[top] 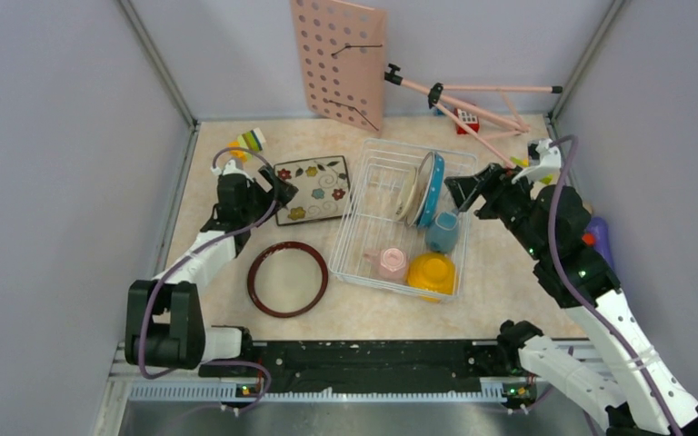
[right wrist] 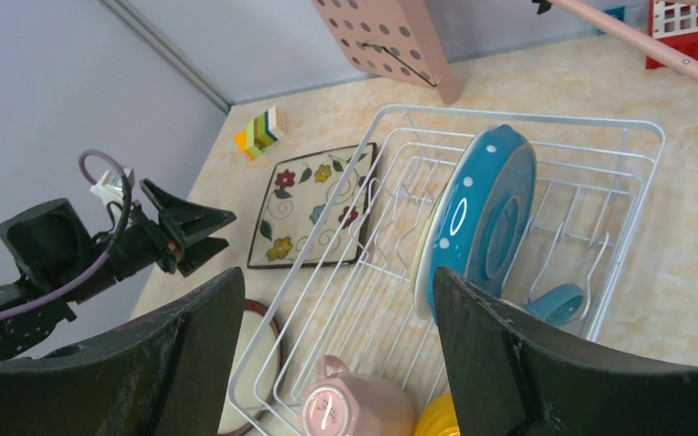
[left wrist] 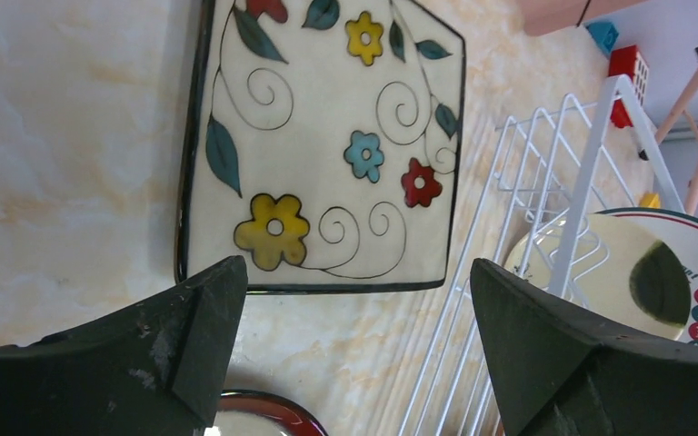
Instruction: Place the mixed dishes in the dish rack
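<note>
While the left gripper point(left wrist: 356, 270) and right gripper point(right wrist: 338, 282) stood open, the floral plate point(top: 313, 189) and brown-rimmed plate point(top: 287, 278) lay unloaded left of the part-filled rack point(top: 415, 145).

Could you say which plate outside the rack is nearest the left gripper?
The square floral plate, just before the left gripper; the brown-rimmed plate lies farther.

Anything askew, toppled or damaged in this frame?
The pink tripod lies toppled at the back right of the table, with one leg reaching close to the far corner of the dish rack. The pink pegboard leans tilted at the back. Nothing looks spilled or broken.
</note>
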`<state>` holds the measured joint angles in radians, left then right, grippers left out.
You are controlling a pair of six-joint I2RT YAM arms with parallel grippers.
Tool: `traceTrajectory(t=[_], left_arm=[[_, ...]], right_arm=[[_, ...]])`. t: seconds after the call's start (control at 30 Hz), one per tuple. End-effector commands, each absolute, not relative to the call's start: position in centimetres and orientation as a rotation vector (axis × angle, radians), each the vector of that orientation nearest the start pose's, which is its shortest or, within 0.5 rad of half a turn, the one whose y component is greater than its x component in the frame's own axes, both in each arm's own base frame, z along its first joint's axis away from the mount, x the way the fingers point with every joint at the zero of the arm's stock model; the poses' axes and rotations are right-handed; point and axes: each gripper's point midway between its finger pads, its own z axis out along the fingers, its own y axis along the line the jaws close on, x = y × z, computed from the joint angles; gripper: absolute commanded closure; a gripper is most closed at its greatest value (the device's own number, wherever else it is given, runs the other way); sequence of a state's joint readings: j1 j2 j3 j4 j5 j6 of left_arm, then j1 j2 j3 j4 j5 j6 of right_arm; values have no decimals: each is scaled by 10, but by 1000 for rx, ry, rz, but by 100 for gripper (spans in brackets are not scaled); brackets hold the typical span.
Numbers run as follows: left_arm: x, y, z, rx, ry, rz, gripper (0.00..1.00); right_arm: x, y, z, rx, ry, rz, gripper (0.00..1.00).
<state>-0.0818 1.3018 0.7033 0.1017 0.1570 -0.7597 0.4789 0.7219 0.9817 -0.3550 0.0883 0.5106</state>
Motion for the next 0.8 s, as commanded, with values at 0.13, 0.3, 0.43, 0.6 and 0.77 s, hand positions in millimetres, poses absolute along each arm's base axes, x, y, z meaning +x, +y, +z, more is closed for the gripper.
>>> traceTrajectory(t=[0.13, 0.3, 0.43, 0.6, 0.77], left_arm=[[389, -63, 111, -716, 2039, -654, 3], [395, -42, 89, -798, 2057, -677, 5], [401, -48, 68, -770, 2160, -766, 6], [407, -65, 54, -711, 2213, -896, 16], [405, -75, 44, -688, 2252, -939, 28]], right_arm=[[251, 164, 353, -54, 1771, 757, 25], [249, 175, 342, -107, 1833, 791, 25], [247, 174, 342, -118, 1832, 787, 25], [246, 174, 345, -123, 1811, 795, 25], [246, 178, 344, -126, 1813, 819, 25]])
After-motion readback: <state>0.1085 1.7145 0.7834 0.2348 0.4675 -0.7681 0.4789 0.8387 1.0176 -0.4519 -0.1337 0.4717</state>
